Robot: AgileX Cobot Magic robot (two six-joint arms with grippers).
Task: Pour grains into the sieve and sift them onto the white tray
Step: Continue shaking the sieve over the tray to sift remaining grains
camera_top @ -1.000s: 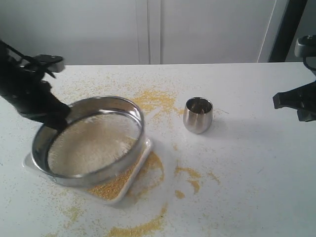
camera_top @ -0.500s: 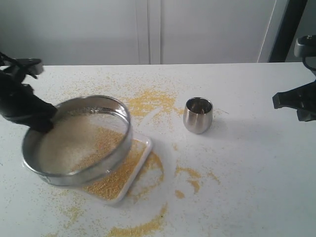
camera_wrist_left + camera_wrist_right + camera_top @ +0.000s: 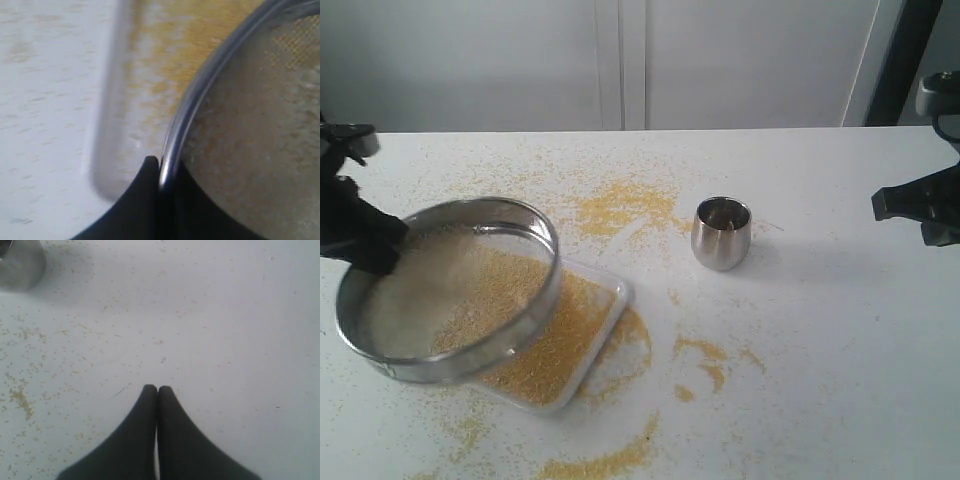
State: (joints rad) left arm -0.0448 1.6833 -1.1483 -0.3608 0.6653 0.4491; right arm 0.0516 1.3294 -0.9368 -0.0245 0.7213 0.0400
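Firstly, sieve (image 3: 448,290): sat by the left edge of the surface (image 3: 820,350), toward its front-left corner, over the left part of the white tray (image 3: 618,298); whether it touched the tray could not be told.
Grains (image 3: 410,300): a whitish, rice-like bed lay on the mesh, with yellow showing on the side nearer the tray's exposed end; a fine yellow layer covered the exposed part of the tray.
Left end effector (image 3: 160,175): closed on the sieve's steel rim, one finger inside the ring and one outside.
Done, by my reading: pouring was finished, and much fine yellow had passed through the mesh.
Left, by my reading: sifting out the yellow lying among the whitish grains.
Spill (image 3: 620,210): yellow granules were scattered over the surface behind the tray and toward the front edge.
Steel cup (image 3: 721,232): stood upright near the middle of the surface, well apart from the sieve.
Right end effector (image 3: 157,390): fingertips were pressed together, gripping nothing, above bare surface near the right edge.
Hidden: the tray's left part lay under the sieve; the left arm was cut off by the picture's edge; the cup's inside was too dim to judge; the left wrist view was blurred.
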